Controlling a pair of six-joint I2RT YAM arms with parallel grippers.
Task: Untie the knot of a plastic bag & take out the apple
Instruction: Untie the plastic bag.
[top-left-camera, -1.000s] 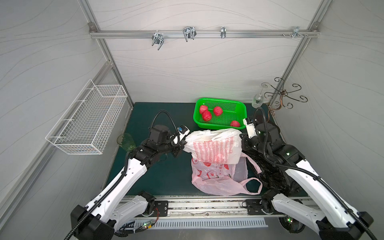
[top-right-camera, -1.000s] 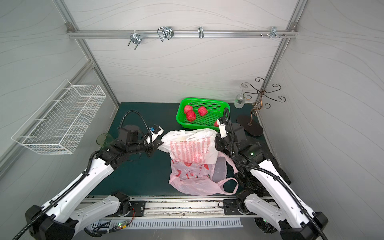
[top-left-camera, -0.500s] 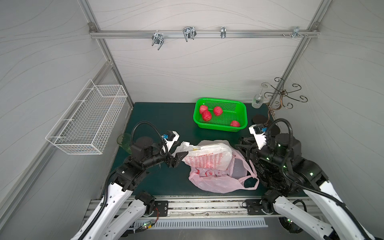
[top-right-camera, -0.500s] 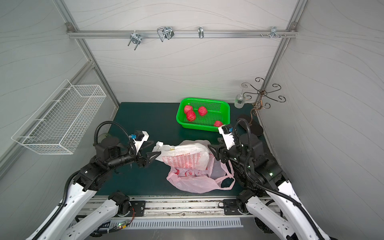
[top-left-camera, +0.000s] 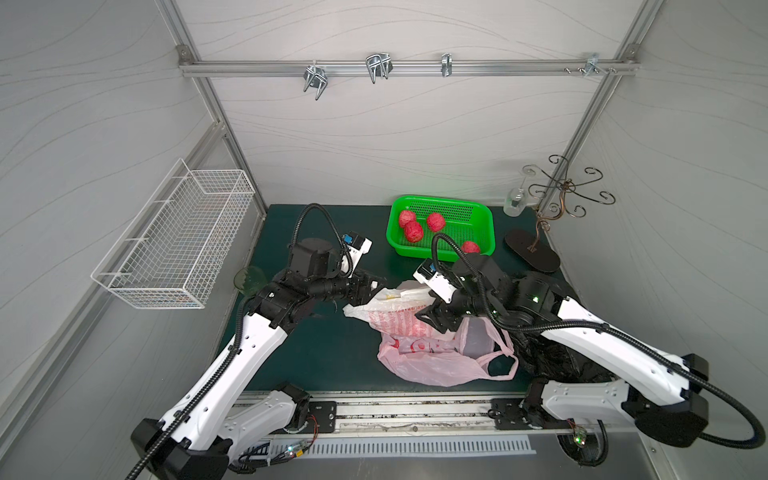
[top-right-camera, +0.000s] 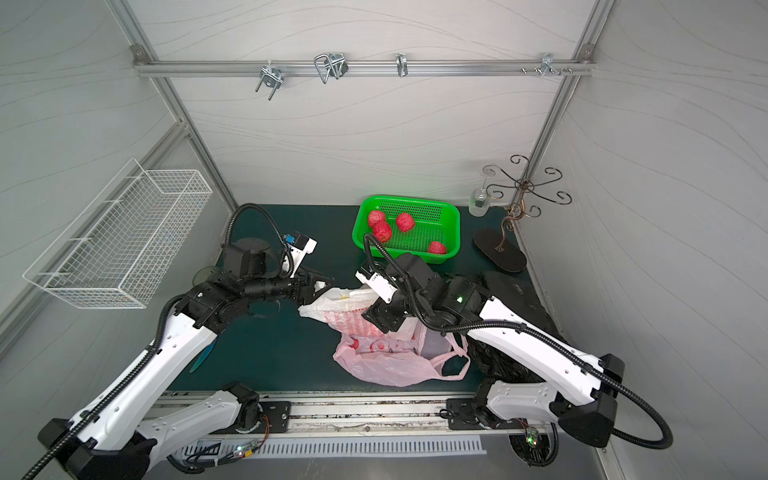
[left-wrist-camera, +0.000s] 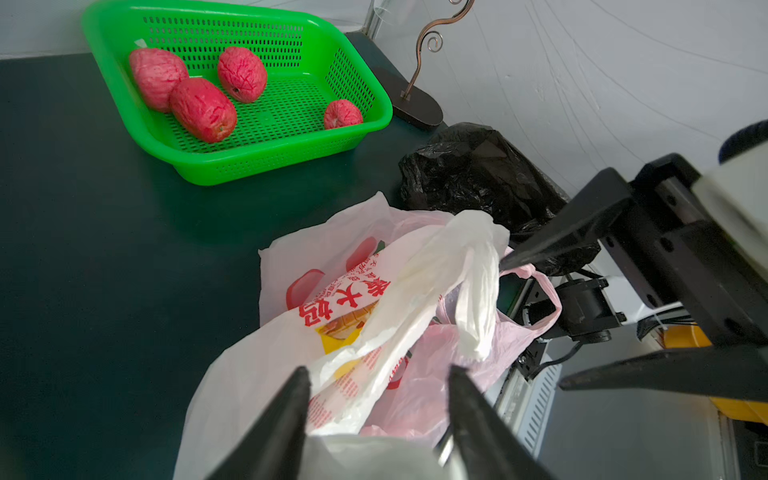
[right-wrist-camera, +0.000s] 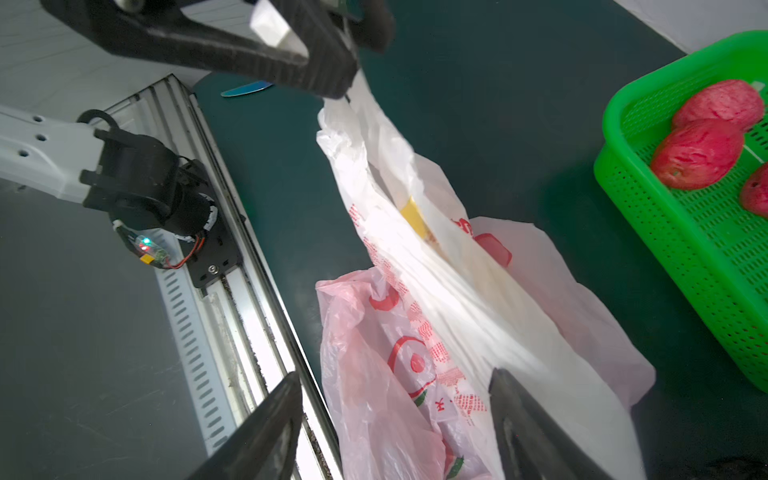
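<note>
The white plastic bag (top-left-camera: 399, 324) with red print lies slumped on the green mat, over a pink bag (top-left-camera: 436, 365); both top views show it. No knot shows on it, and a twisted handle (left-wrist-camera: 478, 291) hangs loose. The apple is hidden. My left gripper (top-left-camera: 371, 286) sits at the bag's left end, and in the left wrist view its jaws (left-wrist-camera: 376, 374) have bunched white plastic between them. The bag (right-wrist-camera: 436, 270) runs up to the left fingers (right-wrist-camera: 291, 54). My right gripper (right-wrist-camera: 395, 374) is open, its jaws wide apart just above the bag's right part (top-right-camera: 353, 320).
A green basket (top-left-camera: 482, 212) with several red fruits (top-left-camera: 413, 230) stands behind the bag. A crumpled black bag (top-left-camera: 552, 357) lies under the right arm. A hook stand (top-left-camera: 532, 249) and a glass (top-left-camera: 513, 203) are at the back right. A wire basket (top-left-camera: 178, 241) hangs on the left wall.
A second ago both grippers held the bag up, then it dropped flat and the arms drew back. Both have now come in again; the left is closing on the bag's end.
</note>
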